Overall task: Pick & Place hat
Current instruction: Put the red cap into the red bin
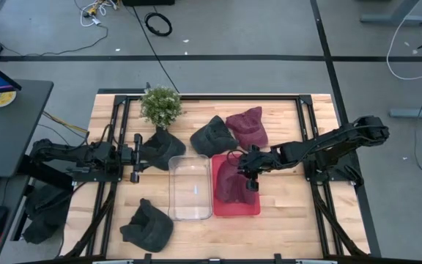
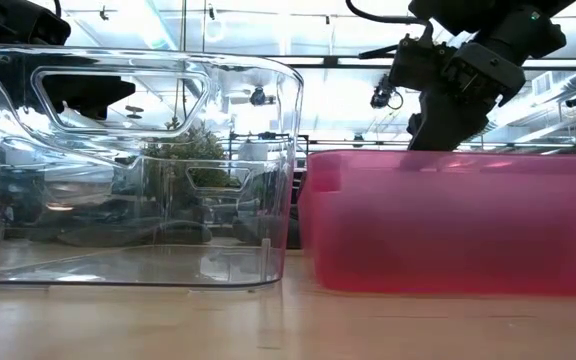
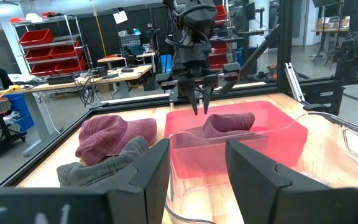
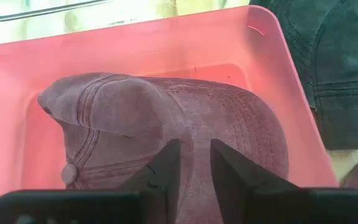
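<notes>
Fingers slightly apart, the right gripper [image 1: 252,183] hangs over the maroon cloth cap [image 4: 166,118] lying in the pink plastic bin [image 1: 249,209], release step apparently finishing, retreat due next.

Your wooden bench [image 1: 284,227] stands on a grey floor [image 1: 240,29] crossed by dark tape lines, with loose cables [image 1: 158,23] lying on it. You have a dark side desk [image 1: 9,125] at the left. Behind, metal shelving [image 3: 48,37] holds red bins [image 3: 37,36], beside a cluttered worktable [image 3: 114,73].
</notes>
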